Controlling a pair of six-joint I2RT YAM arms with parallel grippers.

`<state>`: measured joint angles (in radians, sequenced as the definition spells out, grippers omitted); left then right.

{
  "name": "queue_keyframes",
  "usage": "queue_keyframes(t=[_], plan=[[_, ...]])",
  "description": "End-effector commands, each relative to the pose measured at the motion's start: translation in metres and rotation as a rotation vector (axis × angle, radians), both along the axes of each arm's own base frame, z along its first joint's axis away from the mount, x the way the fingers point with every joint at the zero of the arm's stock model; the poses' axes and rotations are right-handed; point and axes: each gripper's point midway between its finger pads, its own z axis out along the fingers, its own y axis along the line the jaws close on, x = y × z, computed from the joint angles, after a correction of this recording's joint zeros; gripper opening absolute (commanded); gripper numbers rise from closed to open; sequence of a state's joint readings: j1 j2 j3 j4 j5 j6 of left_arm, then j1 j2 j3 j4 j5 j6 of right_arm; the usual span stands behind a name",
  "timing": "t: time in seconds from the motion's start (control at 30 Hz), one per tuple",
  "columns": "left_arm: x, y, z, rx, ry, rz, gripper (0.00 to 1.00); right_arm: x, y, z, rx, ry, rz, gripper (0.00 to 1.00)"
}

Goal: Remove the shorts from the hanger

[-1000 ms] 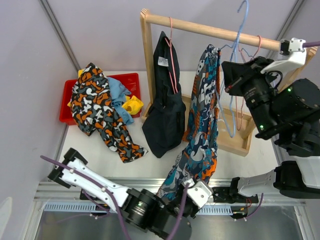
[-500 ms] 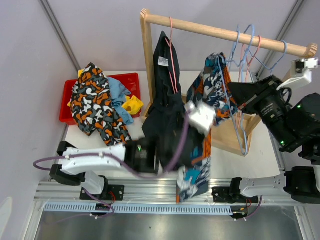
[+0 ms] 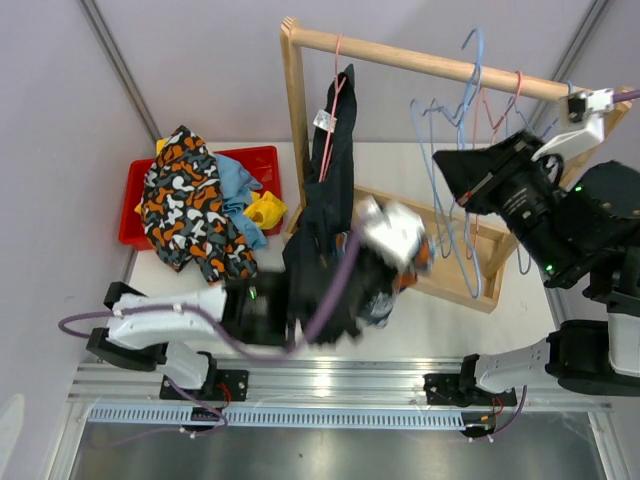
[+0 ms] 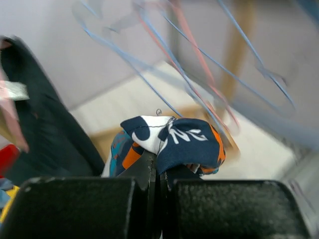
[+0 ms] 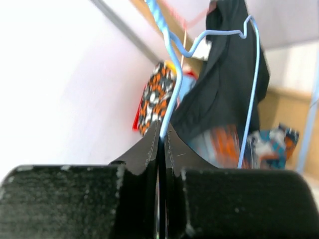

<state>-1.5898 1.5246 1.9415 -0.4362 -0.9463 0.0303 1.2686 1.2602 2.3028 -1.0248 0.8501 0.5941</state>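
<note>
My left gripper (image 3: 398,240) is shut on a bunched orange/blue/white patterned pair of shorts (image 3: 380,298), held in the air in front of the wooden rack (image 3: 420,62); the left wrist view shows the jaws (image 4: 159,167) closed on the fabric (image 4: 174,142). My right gripper (image 3: 442,165) is shut on the wire of a bare blue hanger (image 3: 432,190), and the right wrist view shows the gripper (image 5: 162,127) clamping that hanger (image 5: 172,94). Black shorts (image 3: 335,165) with a white label hang from a pink hanger (image 3: 333,95) on the rail.
A red bin (image 3: 262,160) at the left holds a second patterned pair (image 3: 185,205), blue shorts (image 3: 235,185) and yellow shorts (image 3: 265,210). More empty blue and pink hangers (image 3: 495,90) hang on the rail. The rack's wooden base (image 3: 455,285) lies on the table.
My left gripper rose from the table's front edge with the patterned shorts' hem and pulled them off the blue hanger, which is now bare. The black shorts swung. The right gripper kept hold of the hanger.
</note>
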Motion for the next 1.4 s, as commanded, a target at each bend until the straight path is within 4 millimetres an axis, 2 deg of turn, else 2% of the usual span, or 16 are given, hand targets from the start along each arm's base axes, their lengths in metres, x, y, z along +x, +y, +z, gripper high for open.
queue_keyframes(t=[0.0, 0.1, 0.23, 0.3, 0.37, 0.43, 0.53, 0.6, 0.63, 0.7, 0.73, 0.87, 0.9, 1.0, 1.17, 1.37], plan=[[-0.065, 0.011, -0.008, 0.019, 0.002, -0.048, 0.0, 0.007, -0.037, 0.048, 0.024, -0.13, -0.125, 0.0], [-0.125, 0.014, -0.019, 0.076, -0.005, -0.107, 0.0, 0.012, -0.046, 0.066, 0.009, -0.183, -0.188, 0.0], [-0.187, 0.036, 0.009, 0.117, -0.09, -0.139, 0.0, 0.014, -0.042, 0.069, -0.026, -0.205, -0.208, 0.0], [-0.184, 0.058, 0.039, 0.147, -0.113, -0.017, 0.0, 0.016, -0.029, 0.062, -0.077, -0.211, -0.189, 0.0], [-0.186, 0.061, 0.027, 0.206, -0.109, -0.027, 0.0, 0.019, -0.014, 0.053, -0.152, -0.222, -0.163, 0.0], [-0.16, 0.089, 0.034, 0.079, -0.017, -0.08, 0.0, 0.022, -0.002, 0.044, -0.217, -0.226, -0.144, 0.0], [-0.143, 0.081, 0.025, 0.179, -0.065, -0.011, 0.0, 0.038, 0.004, 0.029, -0.274, -0.208, -0.126, 0.0], [-0.13, 0.081, 0.027, 0.187, -0.083, 0.033, 0.0, 0.066, -0.015, 0.02, -0.249, -0.155, -0.189, 0.0], [-0.114, 0.086, 0.029, 0.147, -0.057, 0.074, 0.0, 0.072, -0.004, 0.008, -0.264, -0.135, -0.108, 0.0], [-0.095, 0.098, 0.038, 0.149, -0.078, 0.123, 0.0, 0.095, -0.02, -0.005, -0.249, -0.082, -0.148, 0.0], [-0.082, 0.102, 0.041, 0.165, -0.101, 0.17, 0.0, 0.103, -0.012, -0.019, -0.265, -0.055, -0.104, 0.0], [-0.04, 0.123, 0.066, 0.275, -0.204, 0.316, 0.0, 0.126, -0.016, -0.042, -0.253, 0.007, -0.066, 0.0], [-0.019, 0.146, 0.076, 0.261, -0.203, 0.38, 0.0, 0.132, -0.026, -0.044, -0.247, 0.01, -0.094, 0.0], [0.005, 0.159, 0.072, 0.372, -0.253, 0.463, 0.0, 0.142, -0.033, -0.055, -0.234, 0.03, -0.093, 0.0], [0.03, 0.162, 0.072, 0.487, -0.289, 0.514, 0.0, 0.153, -0.035, -0.078, -0.228, 0.083, -0.079, 0.0], [0.04, 0.21, 0.086, 0.551, -0.31, 0.45, 0.0, 0.154, -0.033, -0.092, -0.196, 0.091, -0.071, 0.0]])
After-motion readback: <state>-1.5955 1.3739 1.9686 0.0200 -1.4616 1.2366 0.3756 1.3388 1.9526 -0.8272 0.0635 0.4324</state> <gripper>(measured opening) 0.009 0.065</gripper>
